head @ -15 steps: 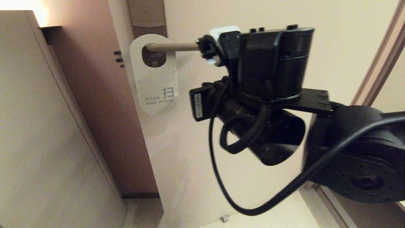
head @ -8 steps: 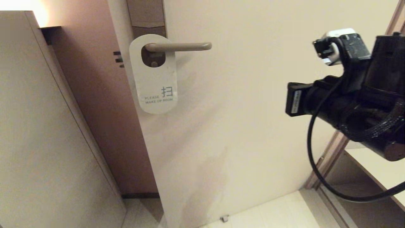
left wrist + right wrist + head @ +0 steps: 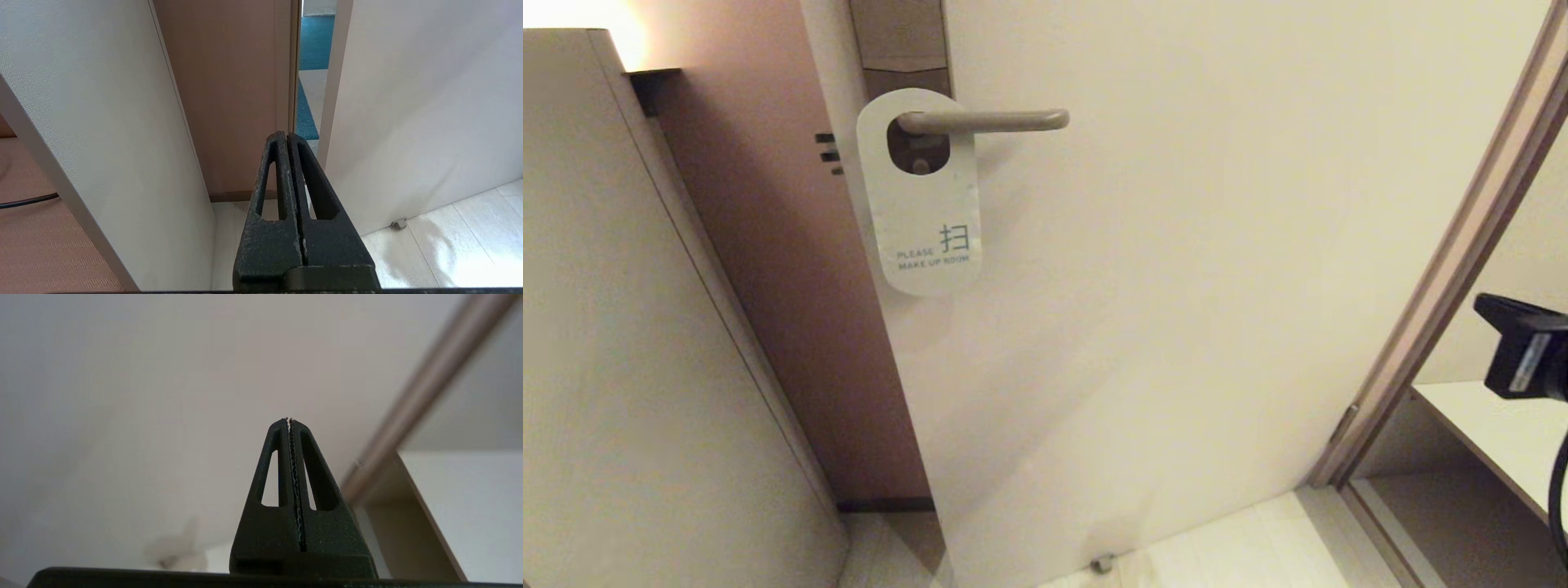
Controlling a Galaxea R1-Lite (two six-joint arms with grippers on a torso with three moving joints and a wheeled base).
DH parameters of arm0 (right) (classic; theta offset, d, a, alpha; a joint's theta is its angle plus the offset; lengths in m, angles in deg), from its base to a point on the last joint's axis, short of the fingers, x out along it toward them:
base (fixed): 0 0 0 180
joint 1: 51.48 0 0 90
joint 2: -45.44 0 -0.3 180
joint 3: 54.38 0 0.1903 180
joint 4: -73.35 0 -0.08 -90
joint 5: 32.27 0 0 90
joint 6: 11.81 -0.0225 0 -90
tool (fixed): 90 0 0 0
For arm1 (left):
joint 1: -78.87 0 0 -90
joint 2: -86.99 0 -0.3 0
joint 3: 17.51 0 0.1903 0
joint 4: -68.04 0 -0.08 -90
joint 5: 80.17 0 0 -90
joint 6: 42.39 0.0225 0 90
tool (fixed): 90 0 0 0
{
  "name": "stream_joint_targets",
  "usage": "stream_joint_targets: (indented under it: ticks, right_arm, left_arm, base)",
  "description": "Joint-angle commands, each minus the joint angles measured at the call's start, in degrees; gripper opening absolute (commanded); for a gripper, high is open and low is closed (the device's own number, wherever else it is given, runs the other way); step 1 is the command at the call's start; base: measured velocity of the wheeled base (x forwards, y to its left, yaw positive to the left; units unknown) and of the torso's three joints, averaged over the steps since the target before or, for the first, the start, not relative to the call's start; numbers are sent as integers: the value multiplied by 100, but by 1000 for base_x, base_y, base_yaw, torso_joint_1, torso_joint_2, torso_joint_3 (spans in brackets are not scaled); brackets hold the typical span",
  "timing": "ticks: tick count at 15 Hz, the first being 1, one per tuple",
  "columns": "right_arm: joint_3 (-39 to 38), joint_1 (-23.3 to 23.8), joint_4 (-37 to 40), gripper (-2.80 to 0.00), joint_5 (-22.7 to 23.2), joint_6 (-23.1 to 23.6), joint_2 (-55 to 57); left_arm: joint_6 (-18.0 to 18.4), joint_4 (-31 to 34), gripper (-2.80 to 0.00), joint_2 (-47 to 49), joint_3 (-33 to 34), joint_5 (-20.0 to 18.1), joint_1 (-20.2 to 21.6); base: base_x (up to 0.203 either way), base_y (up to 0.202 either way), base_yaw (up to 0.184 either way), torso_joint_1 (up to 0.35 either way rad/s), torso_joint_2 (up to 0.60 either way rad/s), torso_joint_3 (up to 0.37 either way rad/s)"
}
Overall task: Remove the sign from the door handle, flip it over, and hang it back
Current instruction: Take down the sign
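The wide, pale cream door [image 3: 1176, 286] is filling most of the head view, standing ajar beside a brownish wall. On it, the straight, matte brownish-grey metal lever of the door handle [image 3: 996, 121] is sticking out level. The flat, rounded white card sign [image 3: 923, 196] is hanging from that lever by its large oval hole, close to the plate, showing the face that reads "PLEASE MAKE UP ROOM". Nothing is touching it.

Judging by this, the task is looking finished: the sign is hanging on the handle with the white face outward, and no step appears to be left.

The right pincer [image 3: 289, 421] is pointing at bare door near the frame, well apart from the sign, its black jaws pressed together on nothing. The left pincer [image 3: 287, 134] is sitting low, likewise closed and empty.
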Motion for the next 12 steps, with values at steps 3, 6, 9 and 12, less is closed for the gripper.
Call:
stream_joint_targets:
  ticks: [3,6,9,12]
  right_arm:
    - [-1135,360,-6,-280,42,23,-1400]
    - [-2161,624,-4,-280,346,142,-2466]
    - [-3070,1121,45,-280,933,266,-3624]
    - [-3270,1453,797,-280,1893,341,-4460]
  left_arm:
    - [-1,1,-280,7,-7,1,1]
    - [-1,1,-280,7,-7,1,1]
    - [-1,1,-280,7,-7,1,1]
    - [-1,1,-280,7,-4,1,1]
  base:
    - [0,0,0,0,0,0]
    - [0,0,0,0,0,0]
    - [0,0,0,0,0,0]
    - [0,0,0,0,0,0]
